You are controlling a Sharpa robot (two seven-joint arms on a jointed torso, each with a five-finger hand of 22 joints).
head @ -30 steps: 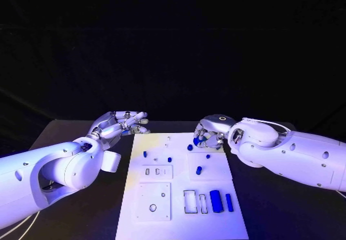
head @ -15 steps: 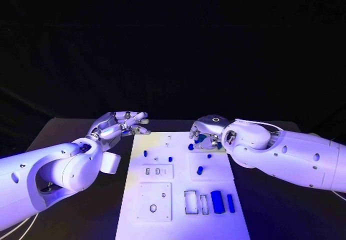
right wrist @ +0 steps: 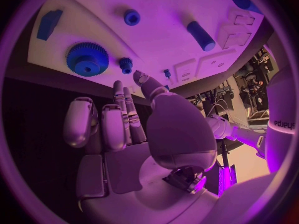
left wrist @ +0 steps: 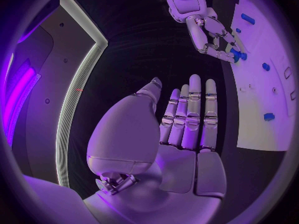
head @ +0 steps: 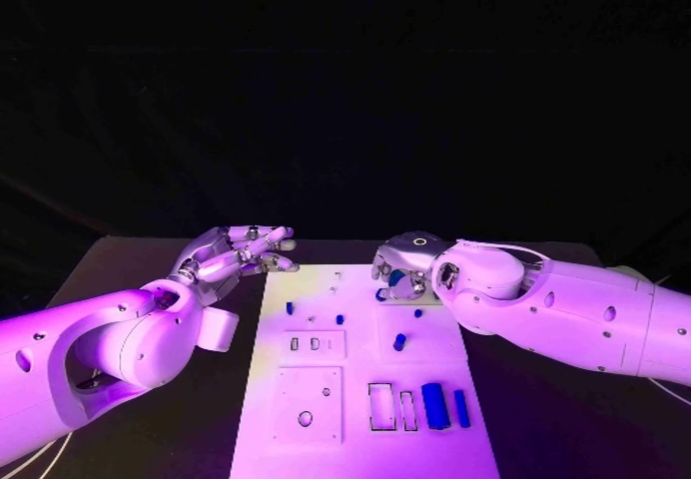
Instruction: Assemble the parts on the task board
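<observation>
The white task board (head: 360, 399) lies lengthwise in the middle of the table. My right hand (head: 400, 269) hovers over its far end with fingers curled, holding nothing. In the right wrist view its fingertips (right wrist: 118, 87) point at a large blue gear (right wrist: 87, 58) and a small blue gear (right wrist: 126, 63) lying on the board (right wrist: 168, 50). A blue cylinder (right wrist: 201, 35) lies further along. My left hand (head: 238, 249) is raised beside the board's far left corner, open and empty; its fingers (left wrist: 190, 109) are straight and side by side.
Small blue pieces (head: 399, 341) dot the board's middle. Two long blue blocks (head: 432, 404) stand beside rectangular slots at the near right. White inset plates (head: 309, 399) with holes sit at the near left. Black table surrounds the board.
My right hand and forearm have shifted a little to the left over the board's far end. The left hand has stayed in place.
</observation>
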